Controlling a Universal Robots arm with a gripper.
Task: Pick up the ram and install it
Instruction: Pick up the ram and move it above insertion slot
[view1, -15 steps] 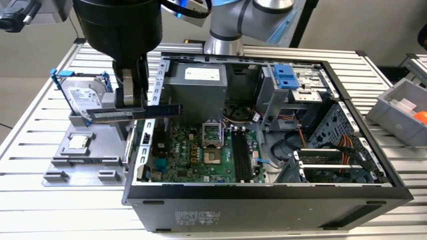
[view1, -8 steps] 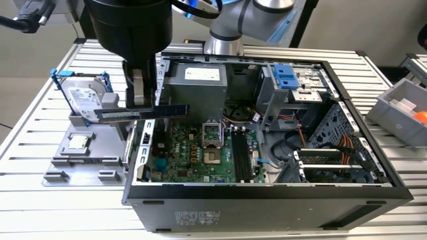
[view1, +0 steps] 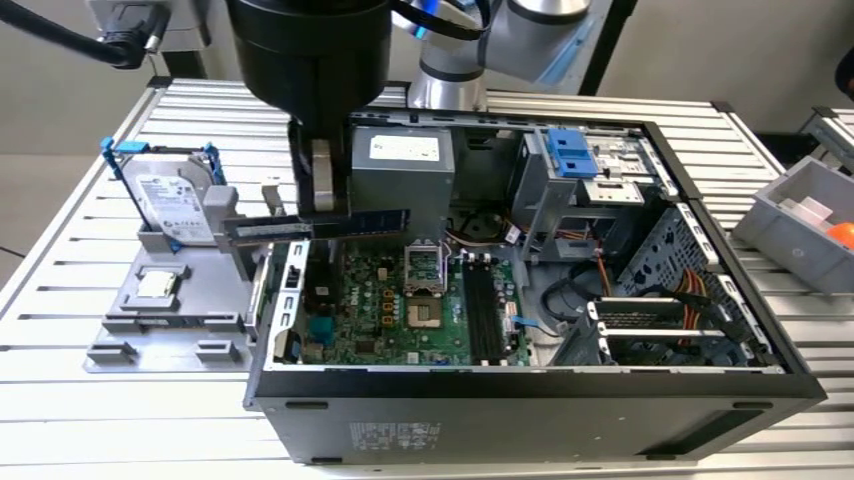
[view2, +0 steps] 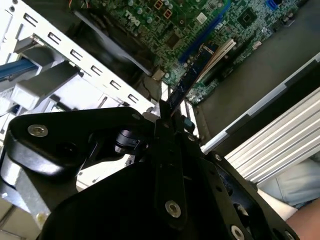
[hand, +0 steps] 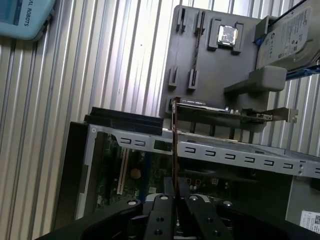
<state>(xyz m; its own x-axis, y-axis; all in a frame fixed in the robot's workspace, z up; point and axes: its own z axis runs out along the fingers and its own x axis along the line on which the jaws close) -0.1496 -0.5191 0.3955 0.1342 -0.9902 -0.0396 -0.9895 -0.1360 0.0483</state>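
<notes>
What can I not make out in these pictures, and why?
Exterior view: latches on the motherboard slots, too small.
First wrist view: the ram stands edge-on, its chips hidden.
Second wrist view: the end effector covers the ram's held end.
First wrist view: the picture's edge cuts the hard drive.

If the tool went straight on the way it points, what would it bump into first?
Most likely the case's slotted metal edge: the tool points down at it, and the ram it grips would touch first. Depth is hard to judge.
</notes>
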